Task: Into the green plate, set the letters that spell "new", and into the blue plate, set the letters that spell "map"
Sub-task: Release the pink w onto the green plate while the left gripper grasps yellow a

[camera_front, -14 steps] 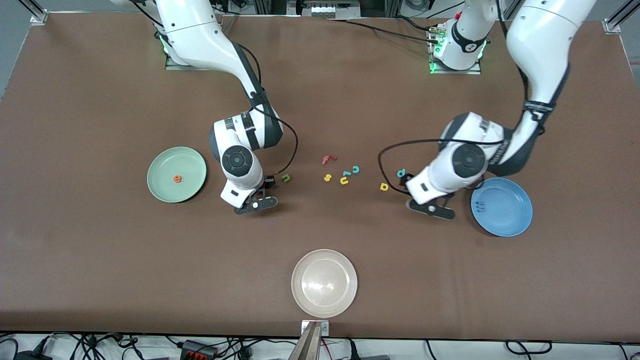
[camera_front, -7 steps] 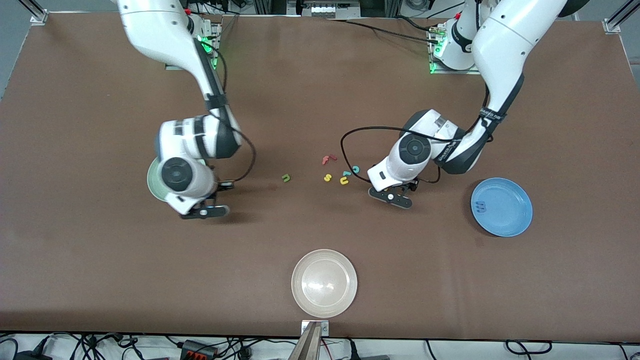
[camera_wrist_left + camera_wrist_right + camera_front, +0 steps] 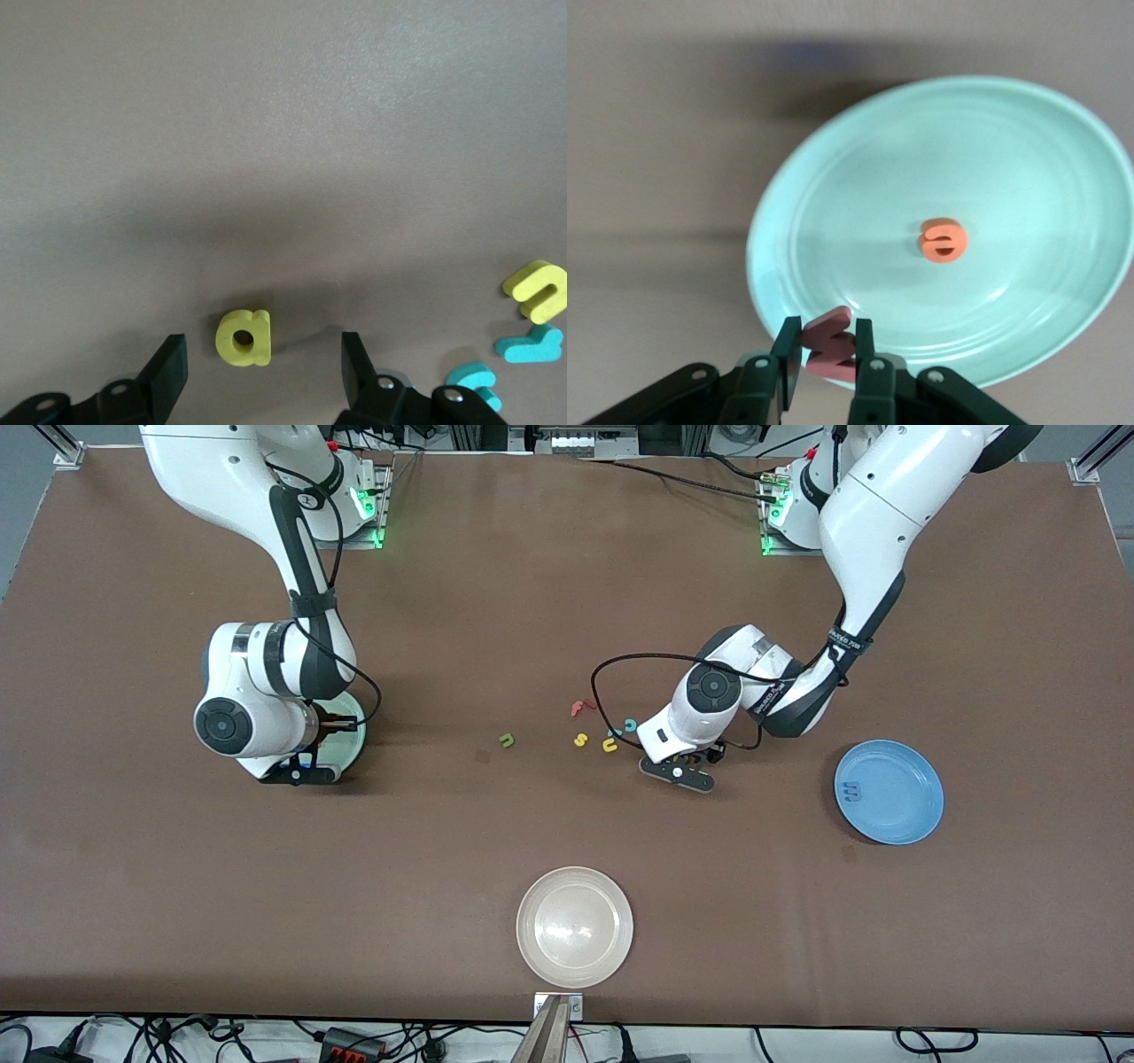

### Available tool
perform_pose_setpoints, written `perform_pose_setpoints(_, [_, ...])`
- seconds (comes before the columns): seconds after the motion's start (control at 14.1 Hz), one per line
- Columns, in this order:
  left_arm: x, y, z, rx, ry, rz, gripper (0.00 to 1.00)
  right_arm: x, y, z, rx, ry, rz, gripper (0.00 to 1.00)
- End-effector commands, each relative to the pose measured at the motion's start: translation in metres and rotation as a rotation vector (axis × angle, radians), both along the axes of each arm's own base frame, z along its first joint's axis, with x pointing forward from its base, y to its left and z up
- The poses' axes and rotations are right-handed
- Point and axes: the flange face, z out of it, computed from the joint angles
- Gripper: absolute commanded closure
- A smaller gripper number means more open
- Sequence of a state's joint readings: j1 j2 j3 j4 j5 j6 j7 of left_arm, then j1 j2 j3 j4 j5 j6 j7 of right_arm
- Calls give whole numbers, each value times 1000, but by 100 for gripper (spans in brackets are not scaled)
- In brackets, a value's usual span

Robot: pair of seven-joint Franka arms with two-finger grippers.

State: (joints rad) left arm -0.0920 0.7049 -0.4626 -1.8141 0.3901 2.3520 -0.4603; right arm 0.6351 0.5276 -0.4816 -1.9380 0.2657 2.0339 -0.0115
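My right gripper (image 3: 827, 328) is shut on the pinkish-red "w" (image 3: 831, 345) and hangs over the rim of the green plate (image 3: 859, 204). The orange "e" (image 3: 943, 240) lies in that plate. The green "n" (image 3: 507, 740) lies on the table between the two arms. My left gripper (image 3: 263, 345) is open and low over the table, one finger on each side of the yellow "a" (image 3: 241, 337), with a gap on both sides. The blue "m" (image 3: 852, 789) lies in the blue plate (image 3: 904, 806). The left arm hides the teal "p".
A red "f" (image 3: 580, 708), yellow "s" (image 3: 580, 739), yellow "u" (image 3: 609, 745) and teal "c" (image 3: 630, 725) lie close beside the left gripper (image 3: 687, 766). A beige-white plate (image 3: 575, 957) stands near the front camera's table edge.
The right arm carried the "w" from beside the "n" to over the green plate. The left arm swung from beside the blue plate to the "a", and its fingers have narrowed.
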Motion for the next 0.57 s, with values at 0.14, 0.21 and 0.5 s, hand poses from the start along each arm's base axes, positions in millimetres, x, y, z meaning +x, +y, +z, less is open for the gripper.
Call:
perform_pose_setpoints(0.14, [5,7,-4,16,-22,10,37,-17,-9,-22,-7,-37,-1,93])
perform_pose_setpoints(0.21, [4,8,-4,17,-21,11,51,-16,-11,-27,-13,-42,-2,92])
perform_pose_setpoints(0.5, [9,12,-1,18,-25,11,96,-10,-4,-11,4,-70,-12,0])
